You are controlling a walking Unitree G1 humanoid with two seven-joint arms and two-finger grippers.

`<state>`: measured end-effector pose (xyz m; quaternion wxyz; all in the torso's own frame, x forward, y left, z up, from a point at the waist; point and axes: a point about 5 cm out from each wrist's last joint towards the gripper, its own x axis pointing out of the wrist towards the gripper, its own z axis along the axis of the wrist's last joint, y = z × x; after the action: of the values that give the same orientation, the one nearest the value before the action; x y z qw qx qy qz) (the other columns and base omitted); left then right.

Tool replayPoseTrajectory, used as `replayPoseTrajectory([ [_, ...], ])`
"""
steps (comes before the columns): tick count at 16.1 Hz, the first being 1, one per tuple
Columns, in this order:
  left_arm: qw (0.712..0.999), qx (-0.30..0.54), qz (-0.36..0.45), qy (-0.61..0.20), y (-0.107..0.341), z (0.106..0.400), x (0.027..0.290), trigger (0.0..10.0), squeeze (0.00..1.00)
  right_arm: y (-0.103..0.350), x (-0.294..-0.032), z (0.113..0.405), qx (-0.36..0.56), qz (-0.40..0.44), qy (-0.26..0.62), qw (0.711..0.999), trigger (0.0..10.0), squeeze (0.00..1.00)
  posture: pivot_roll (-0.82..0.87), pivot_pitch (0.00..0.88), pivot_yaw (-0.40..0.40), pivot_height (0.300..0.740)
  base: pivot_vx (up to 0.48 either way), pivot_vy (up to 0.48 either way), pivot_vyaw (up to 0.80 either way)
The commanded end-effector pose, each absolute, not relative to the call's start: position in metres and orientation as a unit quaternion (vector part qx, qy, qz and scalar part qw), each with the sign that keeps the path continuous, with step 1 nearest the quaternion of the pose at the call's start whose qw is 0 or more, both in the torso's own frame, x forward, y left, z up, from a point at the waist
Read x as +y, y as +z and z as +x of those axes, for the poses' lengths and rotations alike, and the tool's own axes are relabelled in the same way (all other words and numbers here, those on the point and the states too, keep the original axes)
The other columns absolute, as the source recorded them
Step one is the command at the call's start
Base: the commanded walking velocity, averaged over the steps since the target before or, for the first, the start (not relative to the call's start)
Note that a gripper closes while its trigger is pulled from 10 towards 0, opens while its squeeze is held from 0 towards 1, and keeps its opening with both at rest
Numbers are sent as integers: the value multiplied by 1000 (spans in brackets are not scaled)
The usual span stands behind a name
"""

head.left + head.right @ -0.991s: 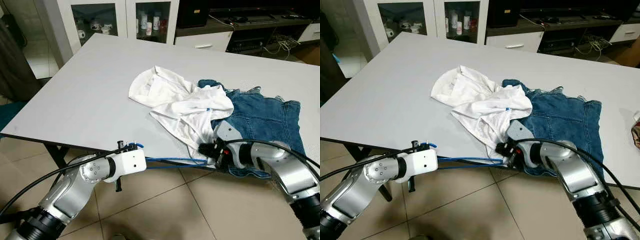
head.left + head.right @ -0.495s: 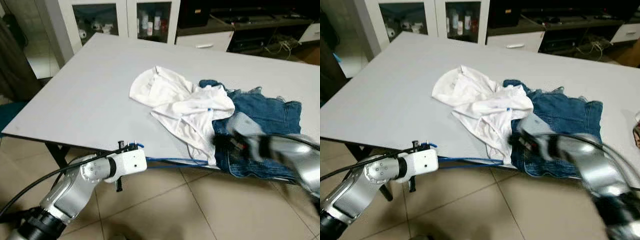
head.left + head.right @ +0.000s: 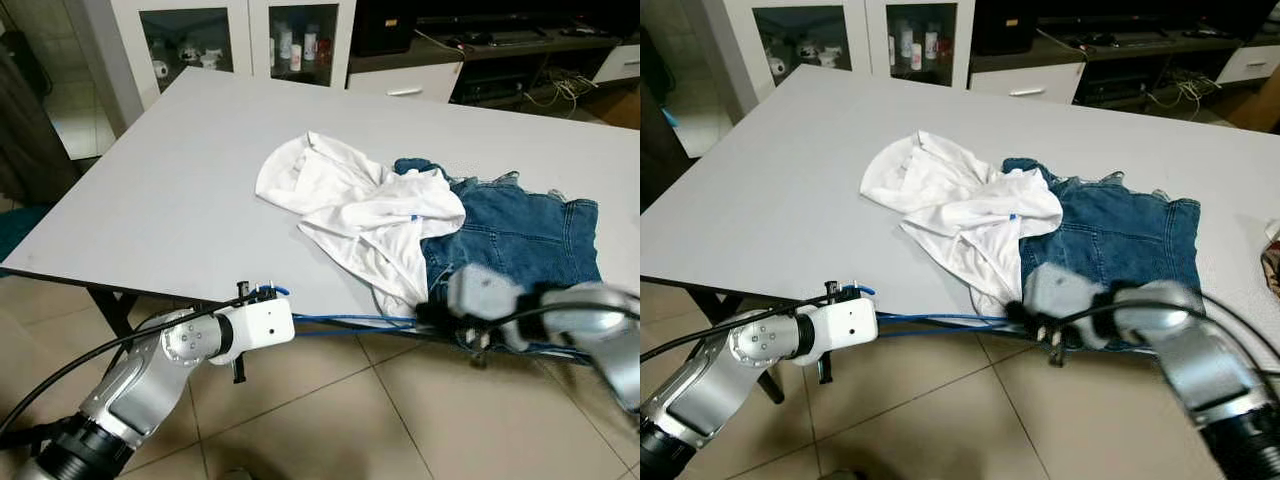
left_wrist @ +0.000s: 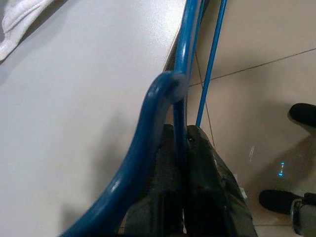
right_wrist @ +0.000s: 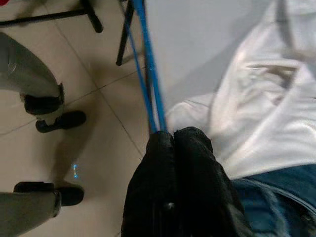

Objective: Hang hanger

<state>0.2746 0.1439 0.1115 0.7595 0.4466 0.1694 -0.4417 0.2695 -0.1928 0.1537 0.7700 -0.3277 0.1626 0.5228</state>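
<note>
Along the table [image 3: 150,200] edge, only the left tool pinches the blue hanger [image 3: 345,322]; the right tool [image 5: 173,140] is by its far end

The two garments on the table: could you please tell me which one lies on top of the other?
The white shirt lies on top; it overlaps the left part of the blue denim garment, which lies flat beneath it.

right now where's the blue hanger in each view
Left eye view: blue hanger along the table's near edge, between both grippers.
Right eye view: same edge.
Left wrist view: its hook clamped in the left gripper.
Right wrist view: its wires running from the right gripper.
Shared landmark: white garment.
</note>
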Motion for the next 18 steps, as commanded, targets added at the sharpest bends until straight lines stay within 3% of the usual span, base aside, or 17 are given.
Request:
replayPoseTrajectory([
  [1, 760, 156, 452, -441, 117, 277, 142, 10000, 0, 154, -199, 274, 170, -352, 508, 767, 10000, 0, 88, 103, -50, 740, 0, 0, 0],
  [8, 761, 159, 452, -438, 116, 275, 144, 10000, 0, 163, -210, 275, 170, -361, 506, 765, 10000, 0, 94, 104, -57, 740, 0, 0, 0],
  [11, 761, 159, 451, -439, 116, 274, 143, 10000, 0, 172, -216, 277, 162, -348, 495, 780, 10000, 0, 90, 106, -57, 740, 0, 0, 0],
  [18, 760, 158, 450, -441, 116, 275, 142, 10000, 0, 158, -211, 258, 188, -343, 545, 742, 10000, 0, 87, 108, -56, 740, 0, 0, 0],
])
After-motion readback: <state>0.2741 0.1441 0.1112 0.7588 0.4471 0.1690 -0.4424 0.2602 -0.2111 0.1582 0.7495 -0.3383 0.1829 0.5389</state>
